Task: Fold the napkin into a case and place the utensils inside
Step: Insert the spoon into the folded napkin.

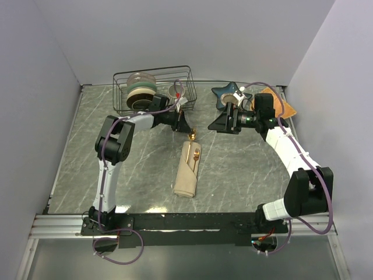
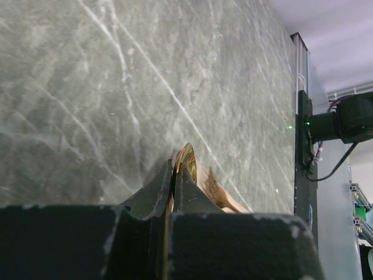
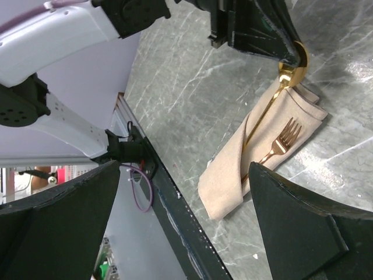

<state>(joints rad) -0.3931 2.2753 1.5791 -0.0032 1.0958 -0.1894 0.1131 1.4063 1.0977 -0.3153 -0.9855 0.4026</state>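
A long beige cloth case (image 1: 187,174) lies in the middle of the grey marbled tabletop (image 1: 245,169), with a shiny gold fork (image 3: 280,143) in its diagonal pocket. The left fingers (image 3: 262,29) pinch the bowl of a shiny gold spoon (image 3: 288,73), whose handle is in the pocket. The right fingers (image 3: 297,233) gape empty toward the spoon.

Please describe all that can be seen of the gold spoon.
The spoon is thin, shiny gold metal, seemingly one piece. The left fingers are shut on its bowl at the far end. Its slim handle slants down toward the arms' bases and slips into the diagonal pocket of the beige case, so its tip is hidden. The fork lies beside it, apart where both show.
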